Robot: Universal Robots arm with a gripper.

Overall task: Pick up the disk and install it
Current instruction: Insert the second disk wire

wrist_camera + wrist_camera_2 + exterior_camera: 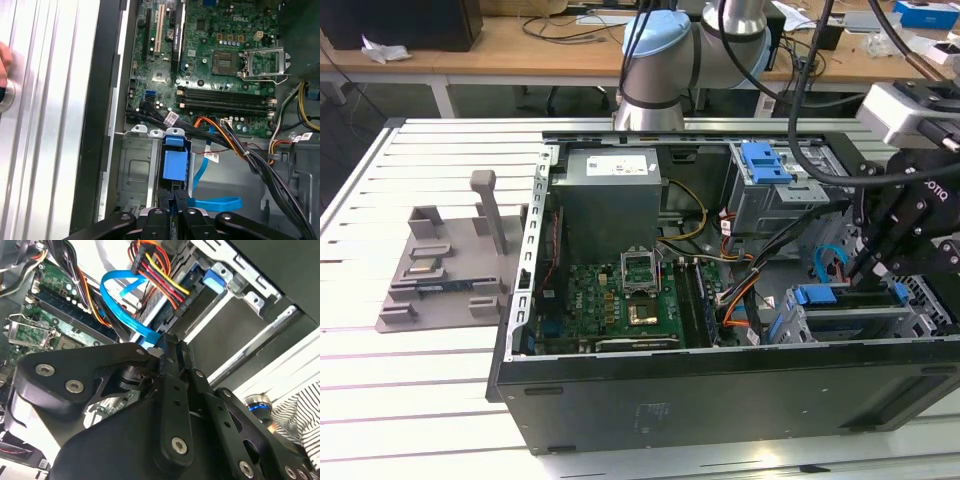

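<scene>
So, the slatted alu table (420,380) has the open PC case (720,390) lying on its side, motherboard (220,55) facing up. The drive cage (132,170) is in the corner of the case at the exterior view's right, and that's where the action is imo.

The disk (175,162) is down in that cage, in the slot just beside the bare grey metal bay. In the first wrist view it's edge-on w/ its blue plastic end facing the cam. In the exterior view it's the blue-railed piece (850,318) low in the case.

The gripper (176,197) hangs right over it, fingers drawn practically together, tips at the blue end. Can't tell if they're pinching a bit of the rail or just pressing on it, nothing visible between them tbh.

Looks like the seating part of the job, disk mostly home.

Tips for doing it well, just my read:
- push straight along the slot, no tilt, or the blue rails prob bind on the cage walls
- mind the light blue SATA cable (215,202) looping just beside the fingertips, easy to snag or trap it
- same w/ the orange/yellow power wires (160,275) near the bay
- go slow, force square on the blue end, not on a corner
</scene>
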